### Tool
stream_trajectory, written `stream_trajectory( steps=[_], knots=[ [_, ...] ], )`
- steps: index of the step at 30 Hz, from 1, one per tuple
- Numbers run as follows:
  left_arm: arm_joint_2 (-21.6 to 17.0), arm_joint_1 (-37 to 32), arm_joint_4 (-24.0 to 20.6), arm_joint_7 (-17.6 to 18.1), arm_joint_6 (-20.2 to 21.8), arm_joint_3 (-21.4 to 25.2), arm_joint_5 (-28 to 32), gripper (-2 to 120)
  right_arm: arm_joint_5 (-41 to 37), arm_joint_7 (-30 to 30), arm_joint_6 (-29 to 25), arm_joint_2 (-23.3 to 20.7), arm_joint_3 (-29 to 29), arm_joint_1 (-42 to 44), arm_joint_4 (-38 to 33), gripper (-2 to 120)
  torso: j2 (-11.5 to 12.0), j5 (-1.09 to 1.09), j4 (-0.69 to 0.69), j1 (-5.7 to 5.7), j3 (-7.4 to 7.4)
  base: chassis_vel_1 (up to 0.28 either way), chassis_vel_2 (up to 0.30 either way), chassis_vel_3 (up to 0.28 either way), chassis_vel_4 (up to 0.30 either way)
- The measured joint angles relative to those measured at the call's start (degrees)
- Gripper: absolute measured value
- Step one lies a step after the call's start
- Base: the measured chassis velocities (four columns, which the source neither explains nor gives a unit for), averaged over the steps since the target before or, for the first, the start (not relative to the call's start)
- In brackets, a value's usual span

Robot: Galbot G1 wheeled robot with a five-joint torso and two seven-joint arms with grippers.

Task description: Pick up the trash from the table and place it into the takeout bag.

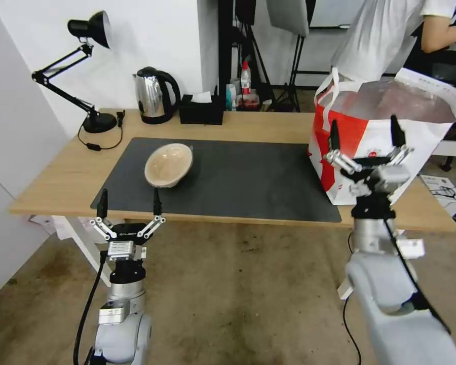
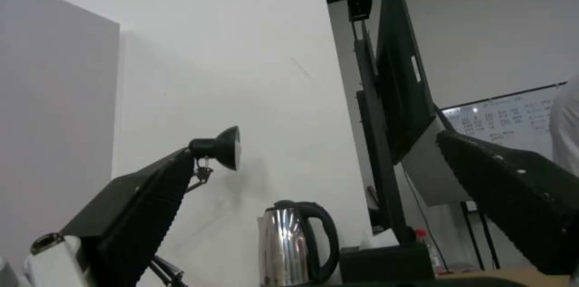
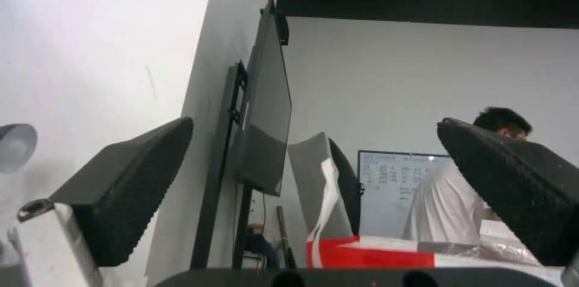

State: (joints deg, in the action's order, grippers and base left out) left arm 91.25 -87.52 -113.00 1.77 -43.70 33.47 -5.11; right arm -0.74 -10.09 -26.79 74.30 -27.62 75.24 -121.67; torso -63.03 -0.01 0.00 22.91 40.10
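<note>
Beige paper-like bowl (image 1: 168, 165): one item, tilted on its side with the opening turned toward the near left, resting on the left part of the dark grey mat (image 1: 248, 177). Mat lies across the middle of the light-wood table (image 1: 55, 177).

Takeout bag (image 1: 339, 142): red and white, white strap handles, silver foil lining, small round logo on the near face. Stands upright and open-mouthed at the right end of the table, its base at the mat's right edge, well apart from the bowl.

Left gripper (image 1: 129, 204): fingers pointing up and spread wide, nothing between them; positioned at the near table edge, just near of the bowl. In the left wrist view both of its fingers (image 2: 139, 214) frame the far wall.

Right gripper (image 1: 365, 138): fingers likewise spread and empty, raised in front of the bag's near face.

Far edge of table, left to right: black desk lamp (image 1: 86, 76), steel kettle (image 1: 156, 95), black tissue box (image 1: 201, 109).
</note>
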Motion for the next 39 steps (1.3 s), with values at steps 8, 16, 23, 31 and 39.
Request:
stream_trajectory(
  steps=[8, 16, 23, 31, 39],
  knots=[
    [0.0, -0.2, 0.2, 0.0, -0.5, 0.3, 0.3, 100, 3.7, -0.8, -4.8, 2.4, 1.5, 1.6, 3.2, 100, 0.0, 0.01, 0.00, 0.00, 0.00, 0.000, 0.000, 0.000, 0.000],
    [0.0, -0.2, 0.6, 0.0, -0.8, 0.4, 0.5, 100, 6.2, -1.1, -10.3, 4.8, 2.4, 2.5, 8.6, 100, 0.0, 0.01, 0.00, 0.00, 0.00, 0.000, 0.000, 0.000, 0.000],
    [0.0, 0.1, 1.1, 0.0, -0.8, 0.1, 0.5, 100, 7.1, -1.1, -14.0, 5.9, 2.3, 2.8, 12.2, 100, 0.0, 0.00, 0.00, 0.01, 0.00, 0.000, 0.000, 0.000, 0.000],
    [0.0, 0.7, 1.9, 0.0, -0.9, -0.4, 0.4, 100, 7.3, -1.1, -16.7, 6.3, 1.8, 3.9, 14.8, 100, 0.0, 0.01, 0.00, 0.01, 0.00, 0.000, 0.000, 0.000, 0.000],
    [0.0, 0.8, 2.3, 0.0, -1.2, -0.8, 0.4, 100, 8.5, -1.2, -18.9, 6.8, 1.8, 4.6, 16.4, 100, 0.0, 0.01, 0.00, 0.01, 0.00, 0.000, 0.000, 0.000, 0.000]
  ],
)
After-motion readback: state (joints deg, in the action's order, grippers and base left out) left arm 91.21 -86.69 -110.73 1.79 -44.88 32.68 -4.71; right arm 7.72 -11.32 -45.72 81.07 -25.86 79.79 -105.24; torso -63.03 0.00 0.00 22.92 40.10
